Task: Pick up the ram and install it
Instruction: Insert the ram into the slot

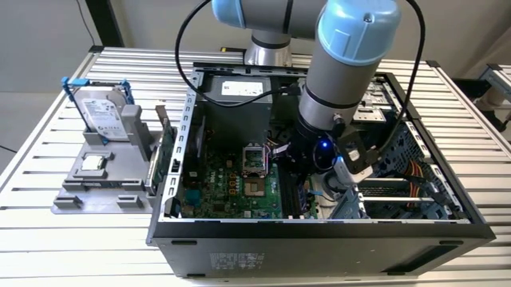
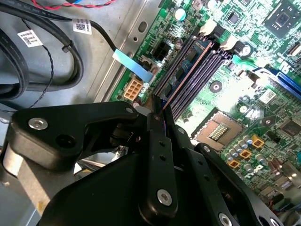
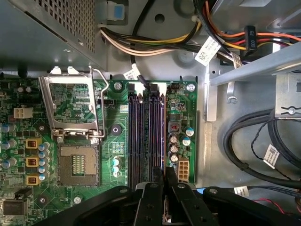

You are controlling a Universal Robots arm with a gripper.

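Inside the open computer case [image 1: 172,179], my gripper [image 1: 307,179] hangs low over the motherboard [image 1: 231,191]. The ram [image 2: 186,73] is a thin dark stick with a copper-coloured edge, seen edge-on. It stands along the dark memory slots [image 3: 134,136], on the side nearest the small capacitors. In the first wrist view the ram [image 3: 163,136] runs straight out from between my fingertips [image 3: 157,181]. My gripper [image 3: 164,176] is shut on the ram's near end. Whether the stick is fully down in its slot cannot be told.
An empty processor socket [image 3: 77,165] with its raised metal frame lies beside the slots. Cable bundles [image 3: 254,141] and a drive-cage bracket [image 3: 254,66] crowd the other side. Outside the case, a grey fixture [image 1: 100,179] holds a hard drive [image 1: 104,116], a square chip [image 1: 94,161] and a green card [image 1: 160,158].
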